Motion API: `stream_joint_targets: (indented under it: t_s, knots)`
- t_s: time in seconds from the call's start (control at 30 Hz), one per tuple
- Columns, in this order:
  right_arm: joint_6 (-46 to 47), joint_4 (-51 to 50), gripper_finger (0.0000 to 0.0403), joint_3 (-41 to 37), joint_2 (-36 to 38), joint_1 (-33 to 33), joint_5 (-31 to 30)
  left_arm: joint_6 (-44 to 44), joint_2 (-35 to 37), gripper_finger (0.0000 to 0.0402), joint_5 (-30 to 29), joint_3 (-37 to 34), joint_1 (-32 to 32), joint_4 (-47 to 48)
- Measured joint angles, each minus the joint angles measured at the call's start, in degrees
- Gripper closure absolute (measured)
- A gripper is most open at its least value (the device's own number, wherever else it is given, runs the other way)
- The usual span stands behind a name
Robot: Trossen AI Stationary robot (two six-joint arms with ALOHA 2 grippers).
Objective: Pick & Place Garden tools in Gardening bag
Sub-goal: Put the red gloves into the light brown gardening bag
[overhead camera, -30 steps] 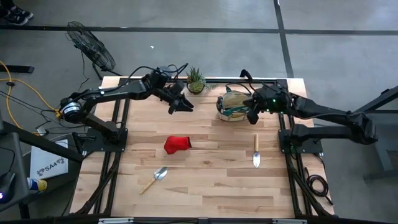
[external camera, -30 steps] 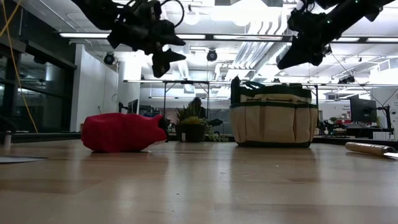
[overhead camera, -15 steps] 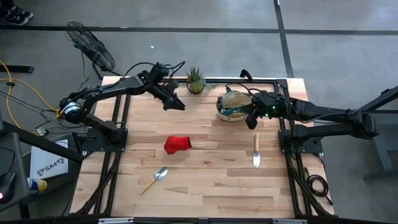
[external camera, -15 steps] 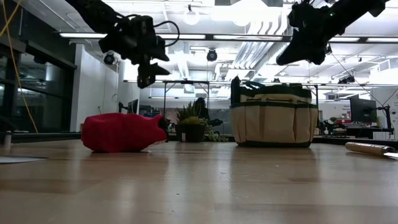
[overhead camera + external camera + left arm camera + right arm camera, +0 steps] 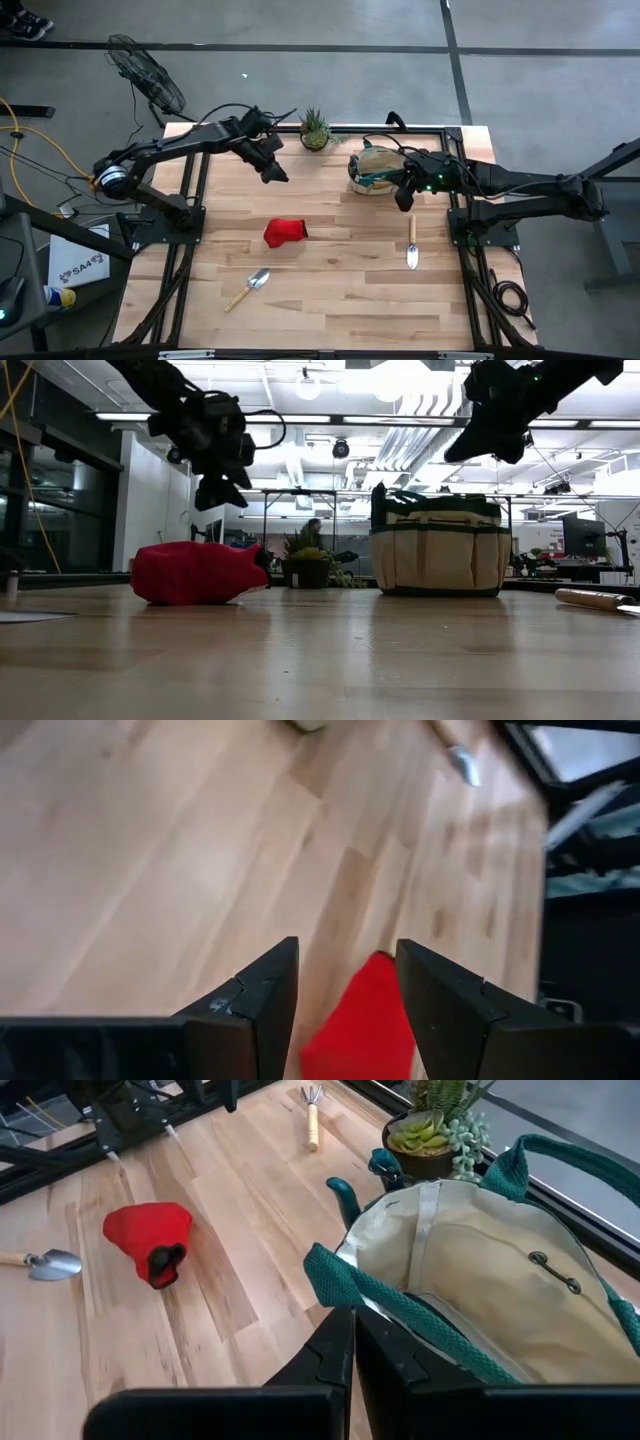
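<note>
Clearly the left claw (image 5: 277, 174) is between jobs: it hangs above the bare far-left part of the desk (image 5: 330, 290), its fingers (image 5: 262, 990) parted with nothing between them, and the left wrist view looks past them onto the red glove (image 5: 284, 232). That framing suggests the glove is the next tool it lines up on. The glove lies slumped near the middle of the desk, well apart from the gardening bag (image 5: 375, 168), which stands upright at the far right edge, just beside the potted plant (image 5: 314, 129). The right claw (image 5: 404, 197) hangs in the air at the bag's near rim, its fingers pressed together and empty; my judgement is that it waits there, out of the other arm's path. Two trowels lie flat on the desk: one trowel (image 5: 411, 243) in front of the bag on the right, the other trowel (image 5: 249, 287) toward the near left. A small rake (image 5: 312, 1120) shows only in the right wrist view, lying on the wood.

Compared with a second ago, the left claw has pulled away from the plant and bag toward the left side of the desk. The right claw has shifted slightly toward the near side of the bag. Glove, trowels and bag lie as they did.
</note>
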State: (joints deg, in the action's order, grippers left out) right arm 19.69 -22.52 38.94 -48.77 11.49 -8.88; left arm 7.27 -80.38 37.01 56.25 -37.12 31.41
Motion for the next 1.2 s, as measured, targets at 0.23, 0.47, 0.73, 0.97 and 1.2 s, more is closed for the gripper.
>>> stream_joint_targets:
  t_s: [0.23,0.47,0.73,0.97,1.2]
  knots:
    - [3.4,0.0,0.0396,0.0,0.0,0.0,0.1,0.5,1.2,0.0236,-5.4,0.0,0.0,0.0]
    - [6.4,-0.5,0.0396,0.0,0.0,0.0,0.2,1.1,1.2,0.0236,-5.7,0.0,0.0,-1.0]
    - [8.6,-1.1,0.0396,0.0,0.2,0.0,0.1,1.6,1.2,0.0236,-6.6,0.0,0.0,-1.2]
    - [8.8,-1.3,0.0396,0.0,0.2,0.0,0.0,0.0,1.2,0.0236,-6.5,0.0,0.0,0.1]
    - [10.5,-1.4,0.0396,0.0,0.2,0.0,0.0,-2.3,1.2,0.0236,-4.2,0.0,0.0,1.9]
